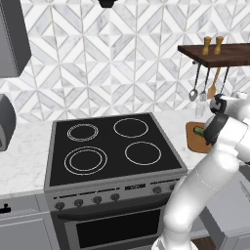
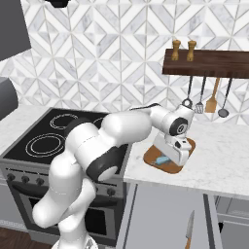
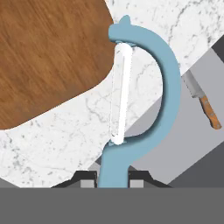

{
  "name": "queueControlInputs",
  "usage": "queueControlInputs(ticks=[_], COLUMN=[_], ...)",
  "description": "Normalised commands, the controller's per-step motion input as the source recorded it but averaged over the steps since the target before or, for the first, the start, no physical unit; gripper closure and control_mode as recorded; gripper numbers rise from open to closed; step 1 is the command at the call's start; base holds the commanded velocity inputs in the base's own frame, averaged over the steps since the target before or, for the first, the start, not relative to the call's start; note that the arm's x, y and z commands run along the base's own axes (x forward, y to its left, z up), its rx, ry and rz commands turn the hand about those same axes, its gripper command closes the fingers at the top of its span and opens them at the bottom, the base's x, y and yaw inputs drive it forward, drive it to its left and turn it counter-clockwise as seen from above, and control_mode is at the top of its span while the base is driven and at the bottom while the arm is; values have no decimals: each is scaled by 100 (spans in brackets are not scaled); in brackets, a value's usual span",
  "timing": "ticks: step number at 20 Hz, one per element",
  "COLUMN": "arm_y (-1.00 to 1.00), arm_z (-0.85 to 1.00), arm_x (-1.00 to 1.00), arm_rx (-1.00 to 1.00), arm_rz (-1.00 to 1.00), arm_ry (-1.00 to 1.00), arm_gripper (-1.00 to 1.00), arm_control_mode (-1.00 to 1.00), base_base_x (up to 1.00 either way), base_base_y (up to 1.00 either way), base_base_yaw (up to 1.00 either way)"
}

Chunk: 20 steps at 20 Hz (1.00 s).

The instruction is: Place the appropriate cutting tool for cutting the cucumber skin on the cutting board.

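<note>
1. I see the arm bent forward and right, hand pointing down over the board (image 2: pixel 182 163).
2. The gripper (image 3: pixel 113 177) pinches the peeler (image 3: pixel 164 87) by its handle.
3. The peeler hangs past the board's corner, above the counter (image 3: pixel 70 131).
4. The cucumber (image 1: pixel 198 130) lies on the board.

Cutting board (image 2: pixel 187 146) on marble counter (image 2: pixel 223 160)

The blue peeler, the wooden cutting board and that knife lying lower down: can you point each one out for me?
peeler (image 3: pixel 168 83): hand view, on its curved blue frame.
cutting board (image 3: pixel 48 52): hand view, on its bare wooden top.
knife (image 3: pixel 209 111): hand view, on its brown handle.
</note>
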Motion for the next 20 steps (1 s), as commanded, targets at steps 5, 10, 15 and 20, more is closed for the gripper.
queueControlInputs(ticks=[5,10,15,20], arm_y=[-15,-25,-7,11], arm_z=[0,-2,-29,-48], arm_x=[91,91,61,13], arm_rx=[0,-1,-5,-7], arm_rz=[-2,0,0,0], arm_ry=[8,12,20,24], arm_gripper=[100,100,100,100], arm_control_mode=[-100,-100,-100,-100], base_base_x=[0,0,0,0], base_base_y=[0,0,0,0], base_base_yaw=[0,0,0,0])
